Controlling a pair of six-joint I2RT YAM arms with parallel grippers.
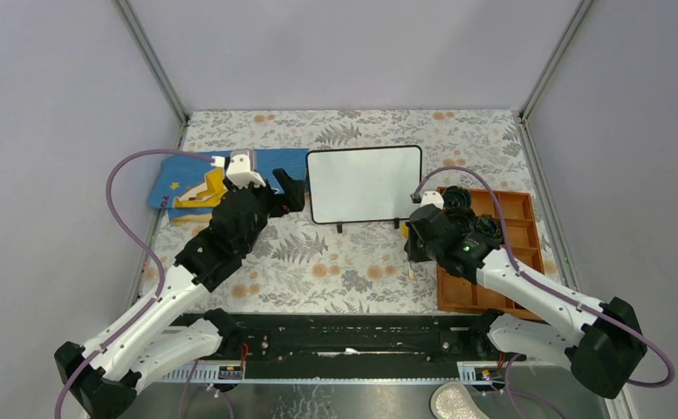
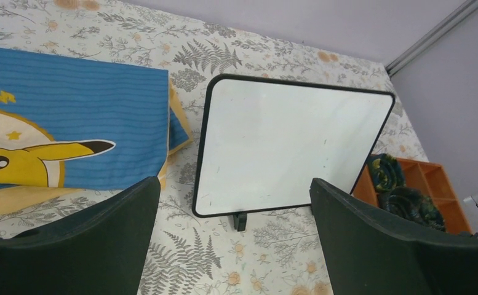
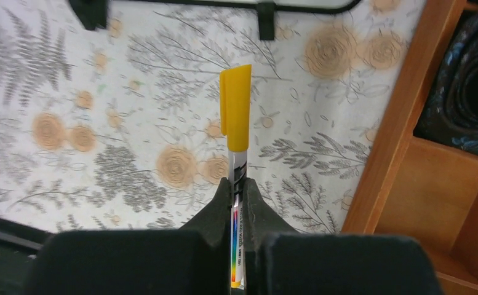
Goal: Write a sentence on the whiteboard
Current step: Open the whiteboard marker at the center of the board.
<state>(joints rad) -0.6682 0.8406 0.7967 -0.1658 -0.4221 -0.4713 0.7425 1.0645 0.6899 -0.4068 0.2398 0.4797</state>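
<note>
The whiteboard (image 1: 364,183) stands upright on small black feet at the middle back, and its white face is blank (image 2: 291,147). No sentence shows on it. My left gripper (image 1: 288,189) is open and empty, just left of the board's left edge; in its wrist view the gripper (image 2: 233,196) frames the board's lower edge. My right gripper (image 1: 417,243) is in front of the board's right foot, shut on a marker (image 3: 235,117) with a yellow cap on. In the right wrist view the gripper (image 3: 237,187) points the marker toward the board's foot (image 3: 266,21).
A blue mat with a yellow cartoon figure (image 1: 197,182) lies left of the board, close to its left side (image 2: 70,117). An orange compartment tray (image 1: 501,262) sits at the right with dark rolled items (image 1: 470,209) in its far cells (image 3: 464,92).
</note>
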